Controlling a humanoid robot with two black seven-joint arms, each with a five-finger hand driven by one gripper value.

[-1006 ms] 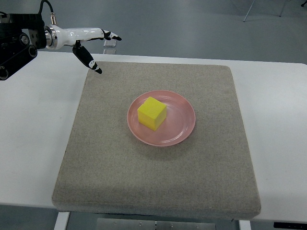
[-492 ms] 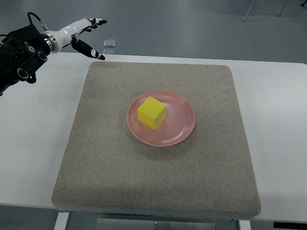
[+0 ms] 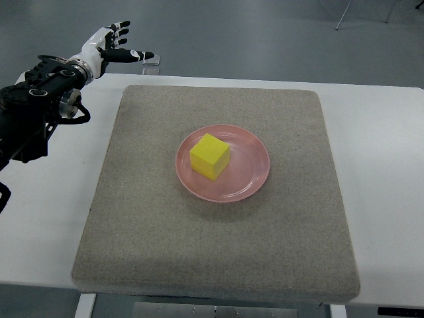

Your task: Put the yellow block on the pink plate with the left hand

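Observation:
A yellow block (image 3: 210, 156) rests on the pink plate (image 3: 252, 177), left of the plate's middle. The plate lies in the centre of a grey mat (image 3: 218, 192). My left hand (image 3: 119, 45) hovers past the mat's far left corner, over the table's back edge, well away from the block. Its fingers are spread and hold nothing. The black forearm (image 3: 36, 106) runs down along the left edge. No right arm shows.
The mat lies on a white table (image 3: 384, 165), which shows on both sides of it. A small clear object (image 3: 152, 60) sits on the floor just beyond the table's back edge, near my left hand.
My left hand has drawn back and to the left, from over the mat's far left corner to beyond the table's back edge, and the forearm has swung lower in the picture. Block and plate stay still.

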